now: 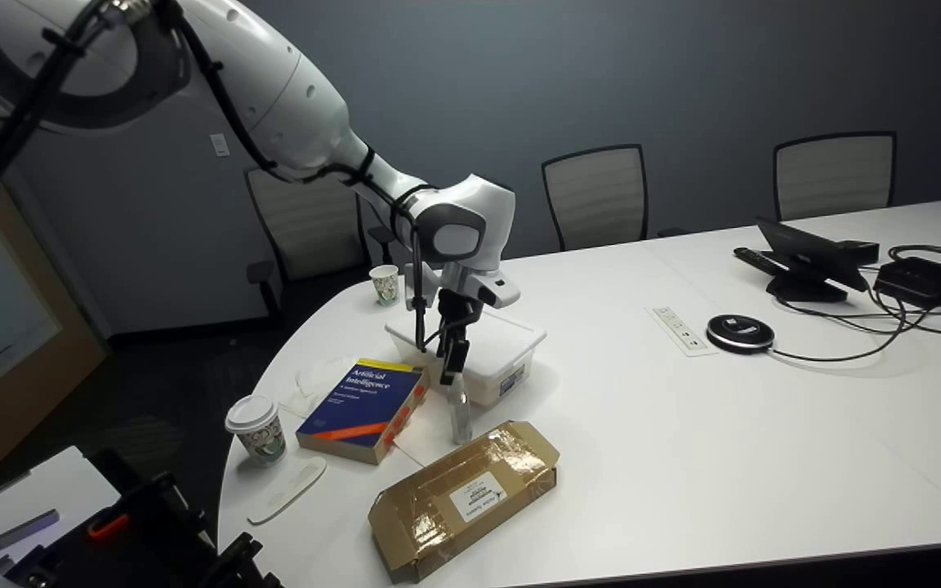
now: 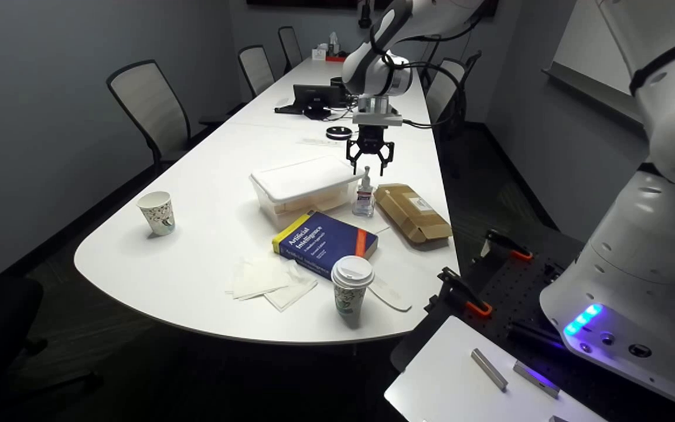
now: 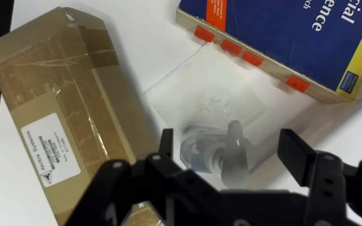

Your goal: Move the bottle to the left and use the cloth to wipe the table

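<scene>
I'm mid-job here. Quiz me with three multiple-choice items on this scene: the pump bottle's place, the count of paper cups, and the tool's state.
1. Where does the pump bottle stand?
A) On the blue book
B) Between the lidded tub and the cardboard box
C) On the tub's lid

2. How many paper cups stand on the table?
A) Two
B) Three
C) Five

3. In what state is the tool?
A) Shut on the bottle
B) Shut, holding nothing
C) Open, holding nothing

1: B, since an exterior view shows the tub and the box on either side of it.
2: A, since both exterior views show one lidded cup and one without a lid.
3: C, since the wrist view shows the fingers apart, clear of the pump head.
</scene>
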Robot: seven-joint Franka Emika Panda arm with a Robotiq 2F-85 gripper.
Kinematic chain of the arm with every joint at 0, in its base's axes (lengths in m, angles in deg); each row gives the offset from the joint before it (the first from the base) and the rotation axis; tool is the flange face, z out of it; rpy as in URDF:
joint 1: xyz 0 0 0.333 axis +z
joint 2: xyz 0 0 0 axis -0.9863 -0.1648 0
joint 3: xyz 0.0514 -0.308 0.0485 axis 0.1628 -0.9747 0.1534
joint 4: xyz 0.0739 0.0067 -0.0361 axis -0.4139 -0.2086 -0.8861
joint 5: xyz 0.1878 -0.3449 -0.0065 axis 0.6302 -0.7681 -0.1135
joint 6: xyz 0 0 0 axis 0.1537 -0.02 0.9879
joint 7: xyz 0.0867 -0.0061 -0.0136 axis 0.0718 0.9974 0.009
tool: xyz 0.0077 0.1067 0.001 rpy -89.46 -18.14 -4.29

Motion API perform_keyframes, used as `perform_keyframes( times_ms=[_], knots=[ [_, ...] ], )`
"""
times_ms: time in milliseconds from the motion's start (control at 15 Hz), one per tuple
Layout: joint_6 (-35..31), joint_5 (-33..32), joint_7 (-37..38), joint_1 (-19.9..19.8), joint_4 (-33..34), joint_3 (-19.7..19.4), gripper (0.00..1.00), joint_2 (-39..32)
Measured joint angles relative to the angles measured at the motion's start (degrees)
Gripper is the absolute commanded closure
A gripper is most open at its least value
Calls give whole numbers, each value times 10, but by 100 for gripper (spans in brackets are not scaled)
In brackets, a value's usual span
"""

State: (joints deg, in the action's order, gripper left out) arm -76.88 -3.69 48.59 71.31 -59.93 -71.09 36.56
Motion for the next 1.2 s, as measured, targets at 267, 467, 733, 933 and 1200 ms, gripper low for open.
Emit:
perform_keyframes(
  times_ms=[267, 467, 733, 933, 1200],
  knots=[
    [21, -1, 2, 2, 9, 0, 26, 17],
    [41, -4, 3, 5, 13, 0, 49, 38],
    [47, -11, 4, 9, 13, 0, 80, 52],
    [47, -16, 4, 10, 13, -1, 99, 52],
    [45, -34, 4, 10, 13, -3, 100, 50]
  ],
)
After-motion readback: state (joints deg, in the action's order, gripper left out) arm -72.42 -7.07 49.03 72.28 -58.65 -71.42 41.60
